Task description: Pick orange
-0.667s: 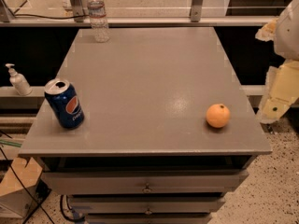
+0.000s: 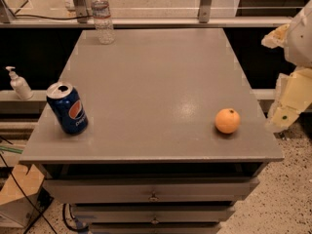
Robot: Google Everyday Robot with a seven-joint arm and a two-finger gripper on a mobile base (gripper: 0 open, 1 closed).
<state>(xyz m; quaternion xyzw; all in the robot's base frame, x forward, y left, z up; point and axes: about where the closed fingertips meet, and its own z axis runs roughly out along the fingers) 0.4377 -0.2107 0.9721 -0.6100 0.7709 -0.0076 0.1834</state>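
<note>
Orange [image 2: 227, 120] seated on grey table [image 2: 161, 77], gripper [image 2: 286, 108] held right of it off the edge, opening not discernible, blue can [image 2: 68, 108] well left.

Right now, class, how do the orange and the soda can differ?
The orange is round and smaller; the soda can is a taller blue cylinder. The orange sits at the right, near the gripper beside the table; the soda can stands at the left. Both rest on the grey table.
</note>
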